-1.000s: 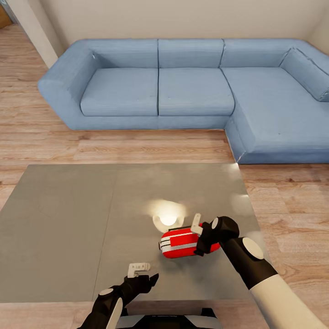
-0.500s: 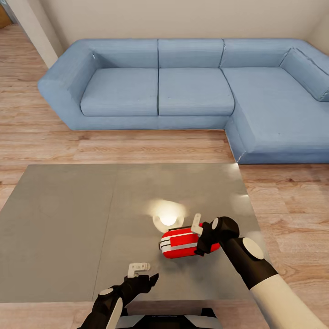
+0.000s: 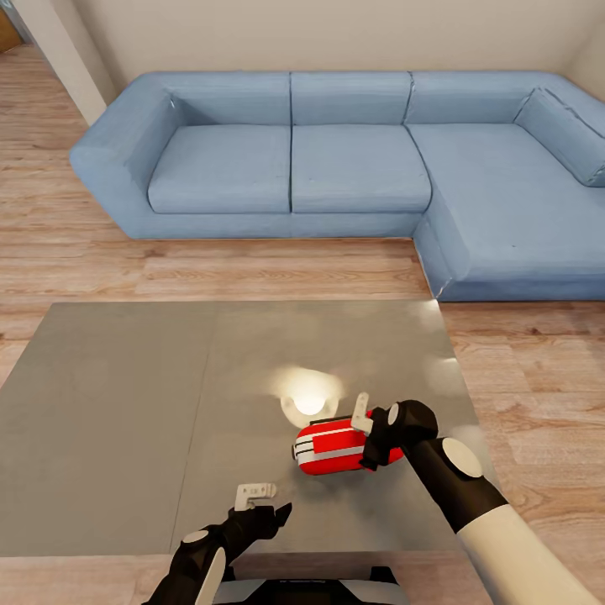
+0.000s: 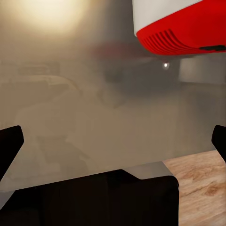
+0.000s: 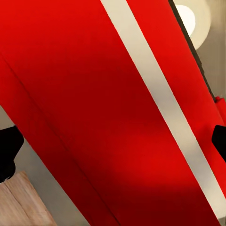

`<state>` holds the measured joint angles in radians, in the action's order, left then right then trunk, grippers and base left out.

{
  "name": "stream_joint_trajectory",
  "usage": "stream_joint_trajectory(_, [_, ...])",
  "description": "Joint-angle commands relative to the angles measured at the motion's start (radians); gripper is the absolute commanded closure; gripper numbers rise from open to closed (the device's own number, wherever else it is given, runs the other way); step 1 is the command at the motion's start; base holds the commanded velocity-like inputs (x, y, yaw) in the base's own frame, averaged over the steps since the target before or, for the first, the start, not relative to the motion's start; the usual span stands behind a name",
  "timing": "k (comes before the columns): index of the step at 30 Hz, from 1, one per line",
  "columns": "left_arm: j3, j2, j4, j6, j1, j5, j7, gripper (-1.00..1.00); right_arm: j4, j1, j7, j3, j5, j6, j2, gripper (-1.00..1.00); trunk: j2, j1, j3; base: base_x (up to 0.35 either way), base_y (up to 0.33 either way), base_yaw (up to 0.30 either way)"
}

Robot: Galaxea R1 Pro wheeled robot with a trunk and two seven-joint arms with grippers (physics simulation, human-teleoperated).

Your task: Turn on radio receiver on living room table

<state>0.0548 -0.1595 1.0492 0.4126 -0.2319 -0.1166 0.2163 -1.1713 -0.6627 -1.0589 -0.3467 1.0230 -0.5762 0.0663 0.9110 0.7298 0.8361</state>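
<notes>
Radio receiver (image 3: pixel 329 449) is held on its side above the grey table (image 3: pixel 109 420), near the front right part, right gripper (image 3: pixel 366 430) holding it near its right end, fingers spread, one white finger sticking up. Glossy red shell, silver band, vent slots. Left gripper (image 3: pixel 262 499) hovers nearby over the tabletop, spread, holding nothing. Radio's dial hidden. Blue sofa (image 3: pixel 353 160) behind.
</notes>
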Motion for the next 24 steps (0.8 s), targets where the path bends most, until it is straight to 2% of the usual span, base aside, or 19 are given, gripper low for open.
stream_joint_trajectory(1, [0.0, 0.0, 0.0, 0.0, 0.0, 0.0, 0.0, -1.0, 0.003, 0.0, 0.005, 0.0, 0.0, 0.003, 0.0, -1.0, 0.0, 0.0, 0.0, 0.0, 0.0, 0.0])
stream_joint_trajectory(2, [0.0, 0.0, 0.0, 0.0, 0.0, 0.0, 0.0, -1.0, 0.005, 0.0, 0.008, 0.0, 0.0, 0.006, 0.0, 1.0, 0.0, 0.0, 0.0, 0.0, 0.0, 0.0])
stream_joint_trajectory(10, [0.0, 0.0, 0.0, 0.0, 0.0, 0.0, 0.0, -1.0, 0.009, 0.0, 0.027, 0.0, 0.001, 0.011, 0.0, 1.0, 0.0, 0.0, 0.0, 0.0, 0.0, 0.0])
stream_joint_trajectory(18, [0.0, 0.0, 0.0, 0.0, 0.0, 0.0, 0.0, -1.0, 0.075, 0.0, 0.156, 0.0, 0.001, 0.031, -0.003, 1.0, 0.0, 0.0, 0.0, 0.0, 0.0, 0.0])
stream_joint_trajectory(24, [0.0, 0.0, 0.0, 0.0, 0.0, 0.001, 0.0, -1.0, 0.024, 0.0, 0.155, -0.001, 0.002, 0.031, -0.002, 1.0, 0.0, 0.0, 0.0, 0.0, 0.0, 0.0])
